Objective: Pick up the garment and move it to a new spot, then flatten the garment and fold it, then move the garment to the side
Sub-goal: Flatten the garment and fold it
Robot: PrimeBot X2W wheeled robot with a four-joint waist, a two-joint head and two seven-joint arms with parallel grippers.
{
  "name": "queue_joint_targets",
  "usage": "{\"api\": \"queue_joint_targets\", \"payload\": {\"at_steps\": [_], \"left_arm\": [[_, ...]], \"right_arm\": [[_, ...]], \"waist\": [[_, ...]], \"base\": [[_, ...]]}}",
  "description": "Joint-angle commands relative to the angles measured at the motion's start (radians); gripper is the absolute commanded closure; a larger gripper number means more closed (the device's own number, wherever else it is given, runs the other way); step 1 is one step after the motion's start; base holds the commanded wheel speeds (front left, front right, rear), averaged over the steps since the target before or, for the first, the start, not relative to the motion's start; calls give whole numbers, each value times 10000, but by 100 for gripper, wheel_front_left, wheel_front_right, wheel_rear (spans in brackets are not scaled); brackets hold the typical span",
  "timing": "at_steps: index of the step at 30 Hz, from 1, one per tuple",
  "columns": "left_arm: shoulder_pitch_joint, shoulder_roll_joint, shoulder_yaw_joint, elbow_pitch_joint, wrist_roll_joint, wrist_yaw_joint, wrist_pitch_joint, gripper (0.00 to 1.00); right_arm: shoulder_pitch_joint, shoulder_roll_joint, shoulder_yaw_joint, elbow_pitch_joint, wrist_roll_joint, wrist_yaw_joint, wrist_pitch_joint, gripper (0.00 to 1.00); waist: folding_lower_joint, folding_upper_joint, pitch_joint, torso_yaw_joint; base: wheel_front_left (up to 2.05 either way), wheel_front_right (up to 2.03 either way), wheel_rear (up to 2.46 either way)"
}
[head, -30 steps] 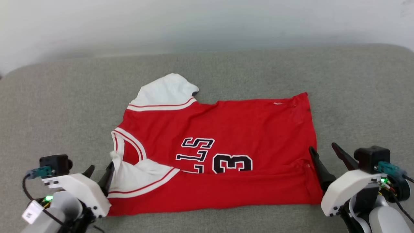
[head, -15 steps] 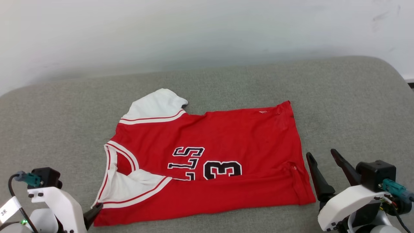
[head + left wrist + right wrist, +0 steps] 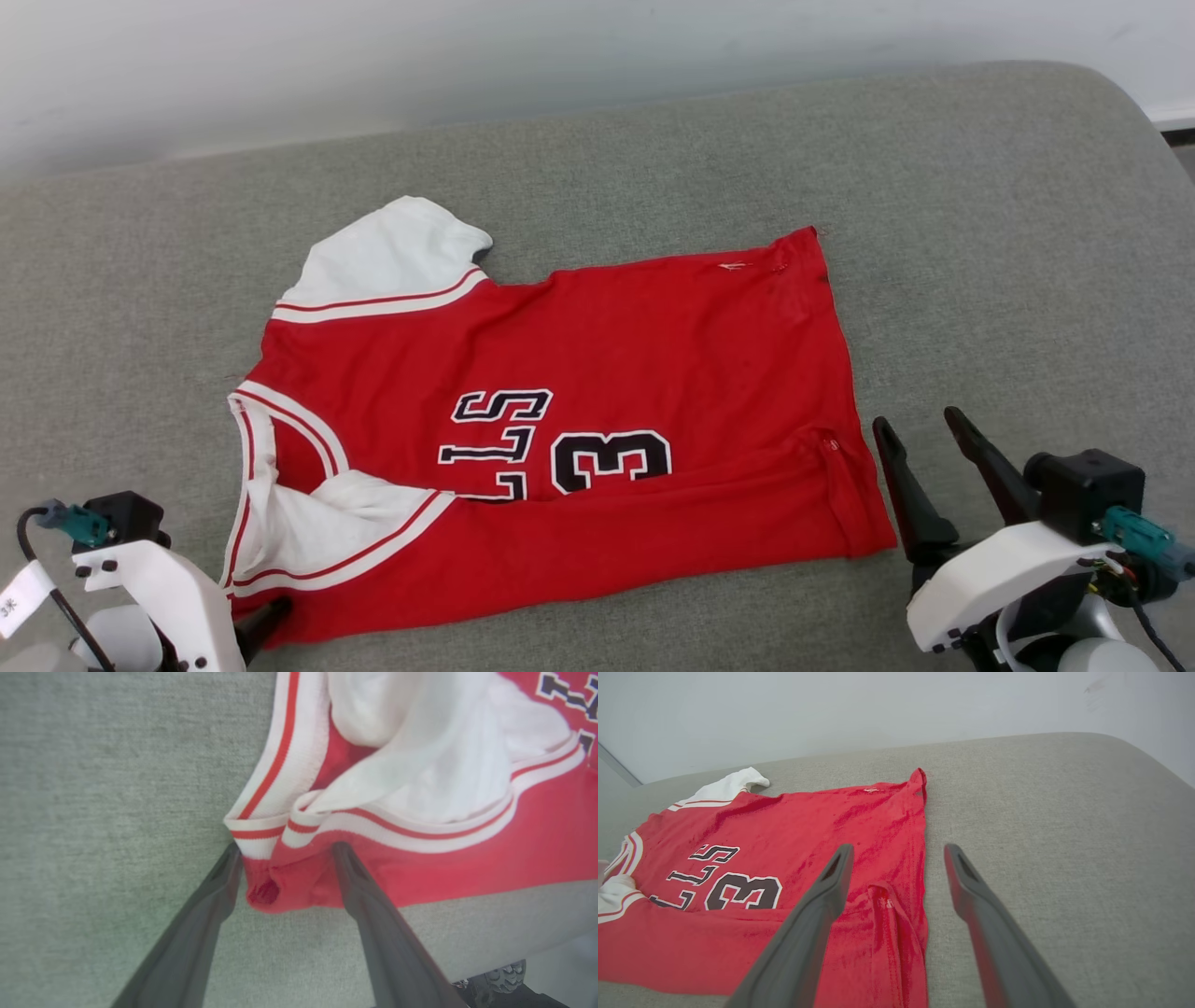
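The garment (image 3: 597,373), a red jersey with white sleeves and black lettering, lies spread on a grey padded surface (image 3: 980,233). Its near edge is folded up over the lower part of the lettering and the number 3. My left gripper (image 3: 286,851) is open, its fingers straddling the garment's (image 3: 467,858) near-left corner by the striped trim, and one fingertip (image 3: 271,614) pokes out at the bottom left. My right gripper (image 3: 920,429) is open just right of the hem with nothing between its fingers. In the right wrist view, the right gripper (image 3: 899,851) hovers over the garment's (image 3: 761,826) right edge.
A white wall (image 3: 560,56) runs behind the padded surface. The surface's rounded right corner (image 3: 1120,93) drops off to a dark floor. Bare grey padding (image 3: 1064,835) lies to the right of the garment and beyond it.
The head camera has shifted, so the whole picture moved. My left gripper has drawn back from the collar to the garment's near-left corner. The right gripper stays beside the hem.
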Motion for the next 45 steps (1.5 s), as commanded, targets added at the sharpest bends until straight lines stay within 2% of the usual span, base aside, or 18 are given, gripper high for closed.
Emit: {"api": "queue_joint_targets", "payload": {"at_steps": [1, 3, 4, 7, 12, 19, 20, 25, 32, 39, 40, 41, 45], "left_arm": [[-50, -368, -225, 171, -64, -158, 99, 22], [-82, -639, -359, 283, -93, -388, 74, 90], [-116, -770, -395, 326, -109, -484, 62, 100], [-185, -903, -474, 465, 30, -586, -38, 100], [-287, -791, -308, 428, 384, -548, -579, 100], [-191, -372, -59, -560, 828, -159, -1127, 100], [-191, -372, -59, -560, 828, -159, -1127, 100], [-357, -157, 86, -1434, 1041, 92, -1255, 100], [-558, -207, 77, -1993, 1264, 237, -1300, 100], [-472, -372, 56, -1906, 1181, 159, -1419, 100], [-457, -403, 57, -1894, 1159, 134, -1437, 100], [-442, -433, 51, -1884, 1118, 114, -1442, 100], [-384, -494, 39, -1781, 1123, 63, -1533, 100]], "right_arm": [[-127, 47, -85, 29, -33, -7, -63, 0], [-147, 56, -210, 74, -24, -6, -31, 0], [-156, 61, -292, 64, 2, -6, -40, 0], [-120, 68, -546, 127, 68, -6, 129, 0], [134, 65, -949, 352, 243, -6, 1039, 0], [365, -582, -977, 700, 938, -6, 3903, 0], [365, -582, -977, 700, 938, -6, 3903, 0], [-58, -967, -559, 749, 1311, -6, 5293, 0], [-858, -1098, 78, 1561, 1520, -7, 5832, 0], [-944, -880, 754, 2778, 1839, 11, 6537, 0], [-973, -847, 832, 2854, 1942, 11, 6552, 71], [-1030, -830, 868, 2895, 2010, 14, 6526, 100], [-1268, -983, 754, 2908, 2095, 6, 6354, 100]], "waist": [[1, 0, 76, -58], [1, 0, 102, -62], [1, 0, 104, -51], [1, 0, 40, -2], [1, 0, -282, 158], [1, 0, -554, 462], [1, 0, -554, 462], [1, 0, -267, 727], [1, 0, 240, 1013], [1, 0, 359, 1143], [1, 0, 355, 1151], [1, 0, 343, 1159], [1, 0, 170, 1190]], "base": [[0, 0, 0], [0, 0, 0], [0, 0, 0], [0, 0, 0], [0, 0, 0], [0, 0, 0], [0, 0, 0], [0, 0, 0], [0, 0, 0], [0, 0, 0], [0, 0, 0], [0, 0, 0], [0, 0, 0]]}}
